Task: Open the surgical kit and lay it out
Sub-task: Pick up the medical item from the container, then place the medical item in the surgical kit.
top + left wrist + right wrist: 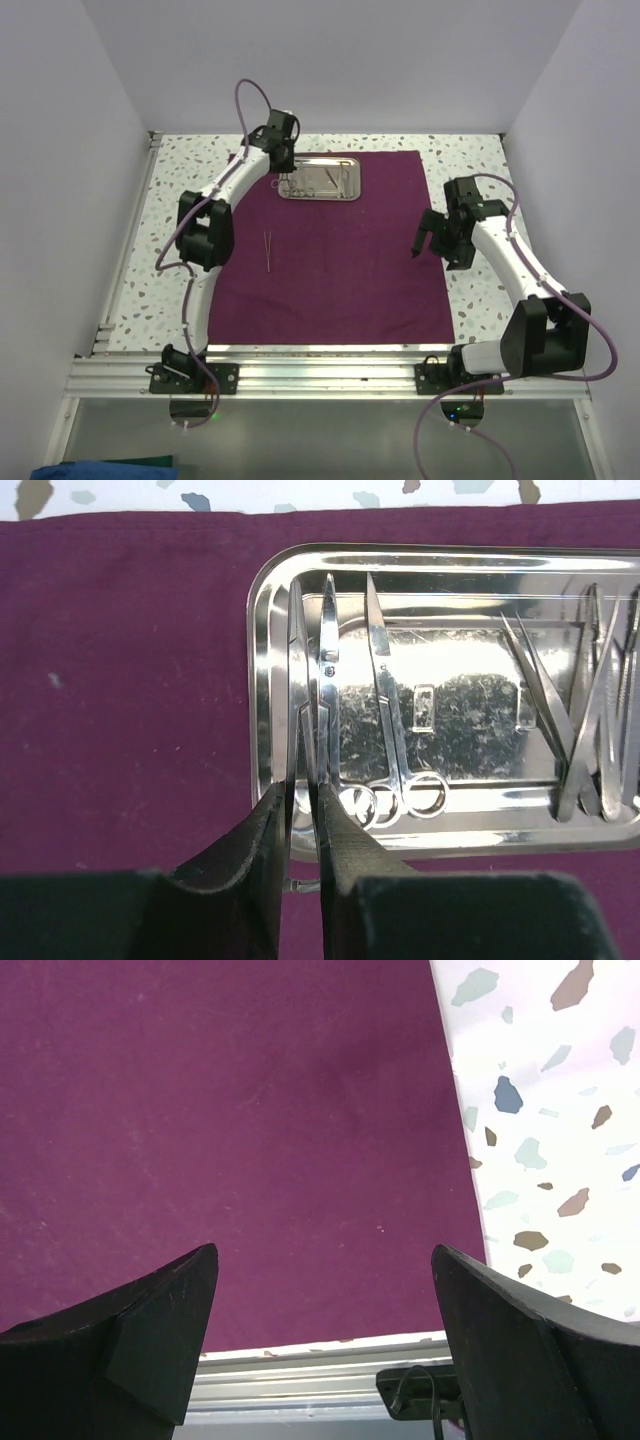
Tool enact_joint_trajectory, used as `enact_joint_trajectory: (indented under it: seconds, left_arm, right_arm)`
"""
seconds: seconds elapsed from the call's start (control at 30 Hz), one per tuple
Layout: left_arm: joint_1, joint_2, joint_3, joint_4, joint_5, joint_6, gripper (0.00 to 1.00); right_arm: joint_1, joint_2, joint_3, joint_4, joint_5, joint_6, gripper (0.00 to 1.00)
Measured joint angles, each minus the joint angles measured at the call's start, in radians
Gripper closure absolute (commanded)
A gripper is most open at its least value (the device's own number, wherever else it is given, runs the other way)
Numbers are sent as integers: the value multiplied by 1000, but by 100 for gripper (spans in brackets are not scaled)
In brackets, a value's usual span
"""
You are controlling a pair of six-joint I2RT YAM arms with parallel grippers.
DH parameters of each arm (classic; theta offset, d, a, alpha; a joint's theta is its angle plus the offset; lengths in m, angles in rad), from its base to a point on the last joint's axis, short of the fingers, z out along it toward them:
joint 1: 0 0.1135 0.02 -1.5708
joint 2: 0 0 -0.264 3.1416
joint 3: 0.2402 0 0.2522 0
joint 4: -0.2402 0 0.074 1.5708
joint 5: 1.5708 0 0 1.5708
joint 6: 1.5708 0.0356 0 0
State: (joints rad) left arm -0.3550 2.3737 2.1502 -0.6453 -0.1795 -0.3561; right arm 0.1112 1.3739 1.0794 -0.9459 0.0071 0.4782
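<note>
Instrument (298,690) between left jaws (over tray (450,552))

Right gripper (323,1251) held open over the right edge of the plum cloth (220,1110)

Its two dark fingers (150,1340) rise from the bottom corners, set wide apart, with mostly cloth seen between them. The cloth lies flat and fills most of the view. Along the cloth's right edge runs the speckled terrazzo bench (560,1160). Just below the cloth's near edge lies an aluminium rail (290,1375), and beside it a black bracket (410,1385) with a thin cable.
</note>
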Motion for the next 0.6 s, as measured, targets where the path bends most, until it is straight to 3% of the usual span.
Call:
enact_joint_trajectory:
  seconds: [0.17,0.4,0.6]
  left_arm:
    - [0,-108,-103,3,1,-12,100]
    - [-24,-317,-428,28,15,-74,100]
    - [-132,-486,-664,62,5,-159,100]
  right_arm:
    - [1,1,0,7,-2,0,9]
    - [1,-4,34,-23,18,0,8]
    - [1,-110,55,-56,32,11,6]
